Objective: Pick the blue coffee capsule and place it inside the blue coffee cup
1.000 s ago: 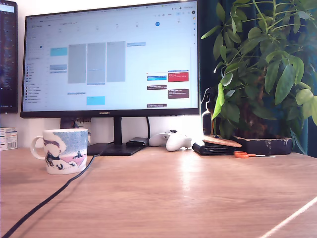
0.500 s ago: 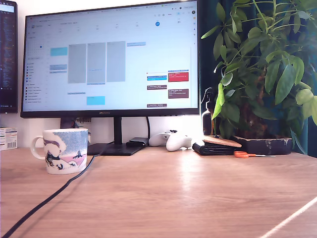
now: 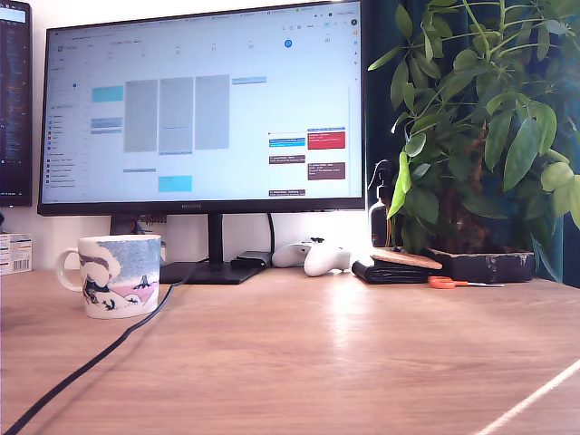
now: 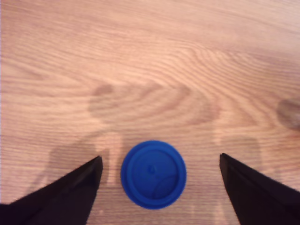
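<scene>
The blue coffee capsule [image 4: 153, 174] sits on the wooden desk [image 4: 150, 70] in the wrist view, between the two dark fingers of the gripper [image 4: 159, 161], which are spread wide and touch neither side of it. In the exterior view the blue coffee cup [image 3: 118, 275] stands at that view's left, beside a black cable [image 3: 86, 367] and before the monitor [image 3: 204, 109]. Neither capsule nor arm appears there, so how far they lie from the cup I cannot tell.

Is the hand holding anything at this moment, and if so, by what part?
Nothing is held. The hand is open, its fingers standing apart on either side of the blue coffee capsule, which sits on the wooden desk untouched.
</scene>
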{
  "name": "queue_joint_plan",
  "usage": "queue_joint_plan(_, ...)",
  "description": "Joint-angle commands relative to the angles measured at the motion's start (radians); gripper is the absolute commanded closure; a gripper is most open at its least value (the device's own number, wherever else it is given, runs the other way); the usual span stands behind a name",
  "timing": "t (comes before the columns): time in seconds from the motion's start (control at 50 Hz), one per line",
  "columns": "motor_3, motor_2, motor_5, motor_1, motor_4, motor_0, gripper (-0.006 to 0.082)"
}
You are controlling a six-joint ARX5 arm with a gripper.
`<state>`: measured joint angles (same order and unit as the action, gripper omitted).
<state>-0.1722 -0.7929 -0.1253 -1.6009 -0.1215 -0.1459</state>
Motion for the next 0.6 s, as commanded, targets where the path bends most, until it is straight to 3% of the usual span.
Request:
queue_joint_plan(0.0,-0.007,-0.008,0.005,-0.011,-0.003,-0.005,0.0150)
queue_joint_plan(0.08,-0.005,-0.008,0.019,-0.011,-0.002,-0.005,0.0271)
queue_joint_plan(0.12,-0.005,-0.010,0.022,-0.011,-0.002,-0.005,0.0364)
queue_joint_plan(0.14,-0.007,-0.013,0.022,-0.011,-0.003,-0.005,0.0499)
queue_joint_plan(0.2,-0.006,-0.014,0.022,-0.011,-0.003,-0.005,0.0585)
queue_joint_plan(0.58,-0.055,-0.103,0.002,0.026,-0.049,-0.003,0.0605)
